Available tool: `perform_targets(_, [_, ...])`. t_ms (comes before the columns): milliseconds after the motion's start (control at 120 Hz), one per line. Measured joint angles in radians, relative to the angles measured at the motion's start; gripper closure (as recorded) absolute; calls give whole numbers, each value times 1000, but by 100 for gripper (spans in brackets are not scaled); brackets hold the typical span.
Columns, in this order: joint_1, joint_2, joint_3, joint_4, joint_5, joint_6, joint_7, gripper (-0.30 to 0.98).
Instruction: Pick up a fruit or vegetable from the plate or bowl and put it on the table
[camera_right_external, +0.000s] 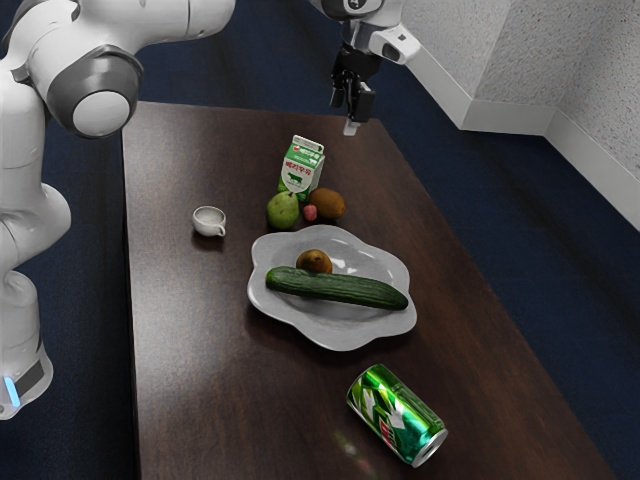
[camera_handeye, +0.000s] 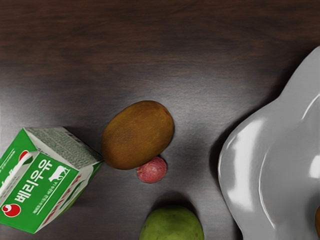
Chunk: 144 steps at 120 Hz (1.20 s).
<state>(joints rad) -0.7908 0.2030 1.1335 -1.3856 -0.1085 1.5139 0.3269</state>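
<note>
My gripper (camera_right_external: 346, 112) hangs open above the table's far end in the exterior view, with nothing held. The pale plate (camera_right_external: 340, 332) bears a long green cucumber (camera_right_external: 340, 289) and a round brown fruit (camera_right_external: 314, 261) lying against the cucumber's side. Both are well away from my gripper, towards the exterior view's bottom. In the wrist view the plate (camera_handeye: 241, 175) shows in part, with a sliver of the brown fruit (camera_handeye: 318, 221) at the picture's edge.
Beside the plate are a milk carton (camera_right_external: 302, 167), a green pear (camera_right_external: 283, 211), a brown kiwi (camera_right_external: 327, 204) and a small pink fruit (camera_right_external: 310, 213). A white cup (camera_right_external: 208, 221) and a green can (camera_right_external: 397, 415) stand apart on the table (camera_right_external: 200, 340).
</note>
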Motion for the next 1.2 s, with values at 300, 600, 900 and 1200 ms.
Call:
perform_targets(300, [2,-16,-9,181,-44,-61,-6,0])
perform_targets(600, [-19,50,-136,10,-122,-20,-16,0])
perform_targets(900, [-263,-8,-127,-170,-143,32,-86,0])
perform_targets(1200, [-297,-52,-127,-338,-120,110,-152,1])
